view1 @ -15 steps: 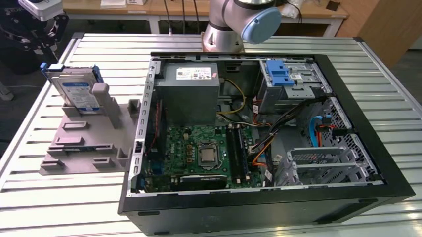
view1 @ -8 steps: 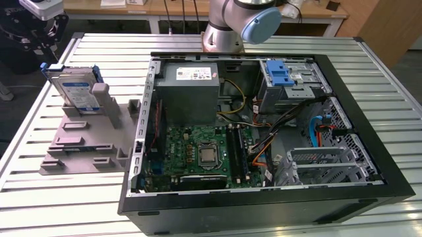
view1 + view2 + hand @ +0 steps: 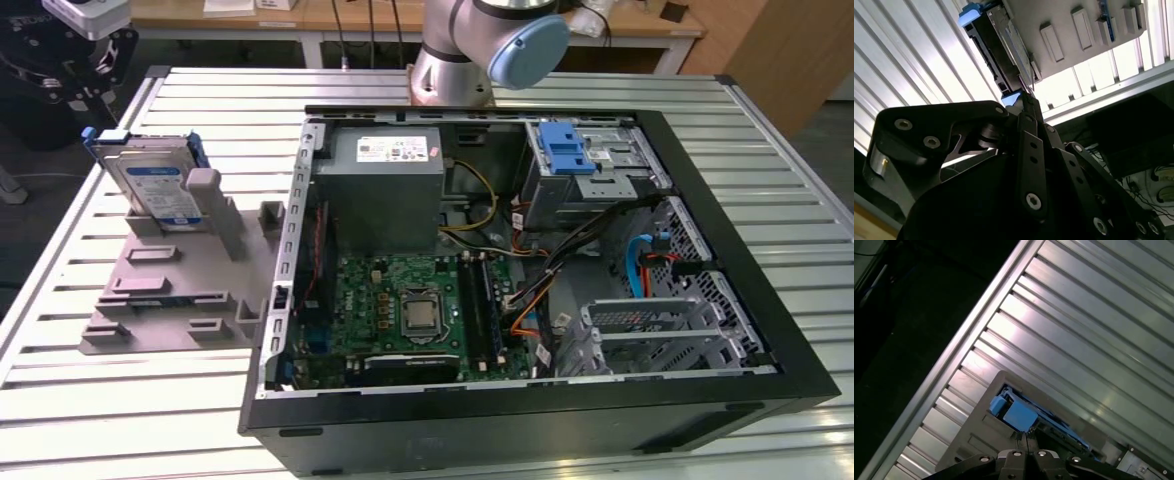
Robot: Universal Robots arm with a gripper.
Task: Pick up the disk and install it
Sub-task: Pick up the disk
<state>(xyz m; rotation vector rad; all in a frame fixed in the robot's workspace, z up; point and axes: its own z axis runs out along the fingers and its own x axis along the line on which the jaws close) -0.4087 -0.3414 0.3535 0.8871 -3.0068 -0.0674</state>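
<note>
Much of the gripper (image 3: pixel 1022 438) is cut off in both wrist views, yet we see its fingertips drawn together, seemingly with nothing between them, close to the blue bracket end of the disk (image 3: pixel 151 182). The disk stands on edge in a slot of the grey holder (image 3: pixel 160 300) on the slatted table (image 3: pixel 107 420), beside the open computer case (image 3: pixel 534 425), which holds a motherboard (image 3: pixel 407 310) and a power supply (image 3: pixel 387 190).
</note>
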